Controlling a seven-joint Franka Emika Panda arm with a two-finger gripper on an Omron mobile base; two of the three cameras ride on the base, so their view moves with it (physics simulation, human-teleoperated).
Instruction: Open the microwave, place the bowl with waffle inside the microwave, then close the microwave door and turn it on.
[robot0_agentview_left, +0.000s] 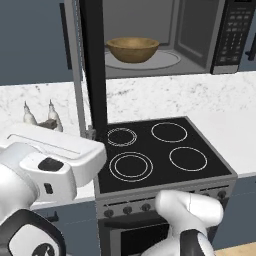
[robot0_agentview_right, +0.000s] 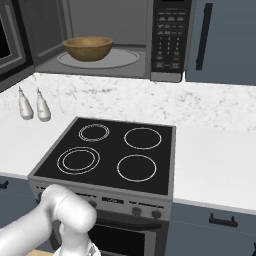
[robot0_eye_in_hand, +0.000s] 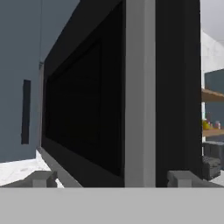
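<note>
The microwave (robot0_agentview_left: 200, 30) (robot0_agentview_right: 170, 35) stands open above the counter. Inside it, the brown wooden bowl (robot0_agentview_left: 132, 49) (robot0_agentview_right: 88, 48) sits on the round glass turntable; from these angles its rim hides the waffle. The microwave door (robot0_agentview_left: 93, 65) (robot0_agentview_right: 7, 40) is swung out to the left, edge-on in the left base view. In the hand view, the door's dark glass and grey frame (robot0_eye_in_hand: 87, 100) loom close ahead. My gripper (robot0_eye_in_hand: 112, 179) is open, its fingertips (robot0_eye_in_hand: 41, 178) set wide apart with nothing between them.
A black four-ring stovetop (robot0_agentview_left: 155, 150) (robot0_agentview_right: 110, 152) lies below the microwave. Two white bottles (robot0_agentview_left: 40, 117) (robot0_agentview_right: 32, 106) stand on the marble counter (robot0_agentview_right: 215, 160) to its left. A blue-grey cabinet door with a black handle (robot0_agentview_right: 220, 40) is to the microwave's right.
</note>
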